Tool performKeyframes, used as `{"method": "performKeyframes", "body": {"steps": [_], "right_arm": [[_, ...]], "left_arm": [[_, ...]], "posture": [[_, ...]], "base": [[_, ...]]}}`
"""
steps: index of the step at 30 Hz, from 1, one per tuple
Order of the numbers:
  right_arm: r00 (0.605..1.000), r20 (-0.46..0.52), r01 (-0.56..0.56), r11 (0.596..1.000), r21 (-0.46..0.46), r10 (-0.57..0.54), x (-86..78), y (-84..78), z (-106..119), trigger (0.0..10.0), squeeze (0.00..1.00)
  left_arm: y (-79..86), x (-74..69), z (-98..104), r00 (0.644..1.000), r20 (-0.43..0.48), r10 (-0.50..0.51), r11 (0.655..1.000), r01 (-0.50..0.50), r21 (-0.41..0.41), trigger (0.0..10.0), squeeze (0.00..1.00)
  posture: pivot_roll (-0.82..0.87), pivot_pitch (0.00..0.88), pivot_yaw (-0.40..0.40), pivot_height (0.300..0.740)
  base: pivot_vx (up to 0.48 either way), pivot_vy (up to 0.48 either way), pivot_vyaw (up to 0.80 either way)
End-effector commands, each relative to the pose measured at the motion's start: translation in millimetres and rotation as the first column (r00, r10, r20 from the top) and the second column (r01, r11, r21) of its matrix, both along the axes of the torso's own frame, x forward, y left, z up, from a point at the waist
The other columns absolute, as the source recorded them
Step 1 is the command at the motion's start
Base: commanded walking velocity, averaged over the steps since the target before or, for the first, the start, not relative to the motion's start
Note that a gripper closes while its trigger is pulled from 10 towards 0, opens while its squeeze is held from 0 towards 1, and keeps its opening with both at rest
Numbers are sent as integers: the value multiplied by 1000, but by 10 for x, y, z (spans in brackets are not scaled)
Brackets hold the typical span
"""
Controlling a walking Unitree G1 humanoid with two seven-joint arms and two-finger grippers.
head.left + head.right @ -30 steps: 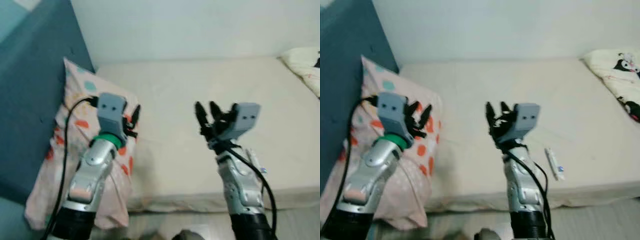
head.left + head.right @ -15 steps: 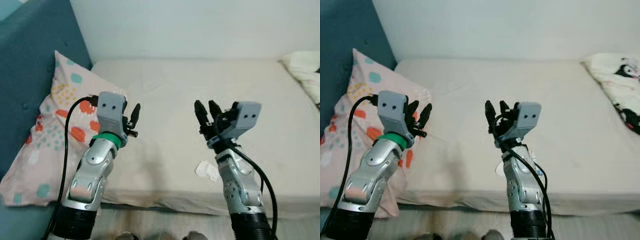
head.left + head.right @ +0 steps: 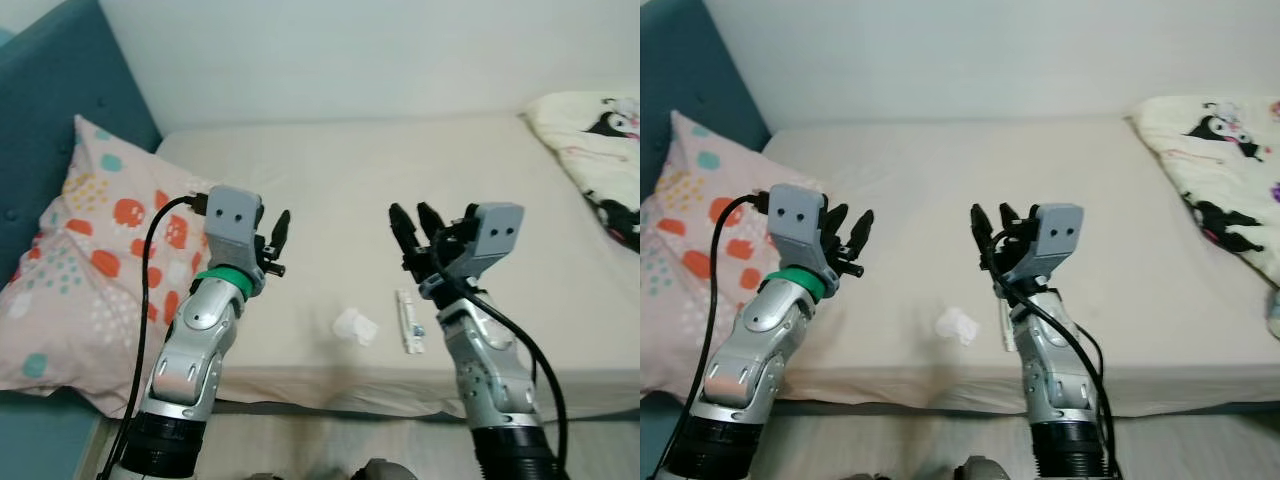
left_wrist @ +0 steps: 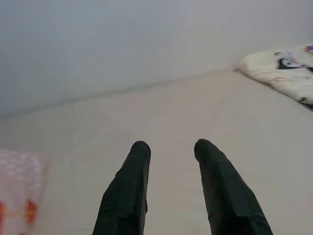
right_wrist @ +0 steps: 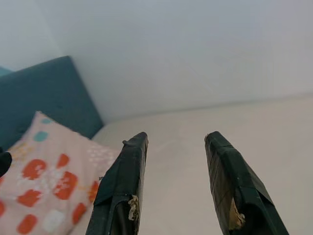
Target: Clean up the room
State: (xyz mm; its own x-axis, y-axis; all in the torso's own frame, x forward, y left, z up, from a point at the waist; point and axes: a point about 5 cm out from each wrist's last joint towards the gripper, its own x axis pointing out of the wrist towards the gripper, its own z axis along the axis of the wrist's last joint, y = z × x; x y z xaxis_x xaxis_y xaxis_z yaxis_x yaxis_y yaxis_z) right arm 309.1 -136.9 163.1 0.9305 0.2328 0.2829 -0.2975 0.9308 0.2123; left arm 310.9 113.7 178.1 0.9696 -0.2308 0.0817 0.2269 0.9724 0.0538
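Fingers of both grippers are spread and empty, the left gripper [image 3: 278, 243] and right gripper [image 3: 418, 235] raised over the bed [image 3: 400, 170]. Below lie a crumpled tissue [image 3: 355, 325] and, just right, a small white tube [image 3: 407, 320], long axis running near-to-far, nearer the right arm; its label is illegible. Left wrist view: parted fingers [image 4: 128, 191], a blanket [image 4: 279, 73] far right. Right wrist view: pillow [image 5: 44, 191] to the left.

Both silver arms rose from the bottom edge of the head views, forearms angled upward. The left gripper [image 3: 279, 240] sat left of centre, its black fingers [image 4: 128, 193] parted. The right gripper [image 3: 418, 228] sat right of centre at similar height, fingers [image 5: 121, 188] likewise spread, holding nothing.
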Motion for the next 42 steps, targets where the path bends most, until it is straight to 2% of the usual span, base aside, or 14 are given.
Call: {"method": "performKeyframes", "body": {"steps": [1,6,18,26,39,42], "right_arm": [[1000,-16,-17,1000,16,18,-7,53,-27,10000,0],[1000,-22,3,1000,4,-3,-2,34,-43,10000,0],[998,-41,43,999,-1,-43,8,-12,-85,10000,0],[997,-63,50,999,-6,-51,-19,-20,-147,10000,0],[996,-72,60,998,-7,-60,-15,-31,-175,10000,0],[995,-85,60,998,-1,-60,-17,-33,-201,10000,0]], "left_arm": [[40,5,-58,1000,-26,10,1000,-10,8,10000,0],[36,16,-64,1000,-29,10,1000,-9,10,10000,0],[37,22,-85,999,-38,12,1000,-12,14,10000,0],[15,4,-122,999,-49,-1,1000,2,18,10000,0],[12,14,-152,998,-58,-5,1000,6,21,10000,0],[17,9,-163,998,-61,-3,1000,5,23,10000,0]], "posture": [[-113,15,99,712],[-115,13,100,712],[-115,20,104,677],[-119,30,106,632],[-120,33,108,582],[-118,35,109,582]], "base": [[0,0,0],[0,0,0],[0,0,0],[0,0,0],[0,0,0],[0,0,0]]}}
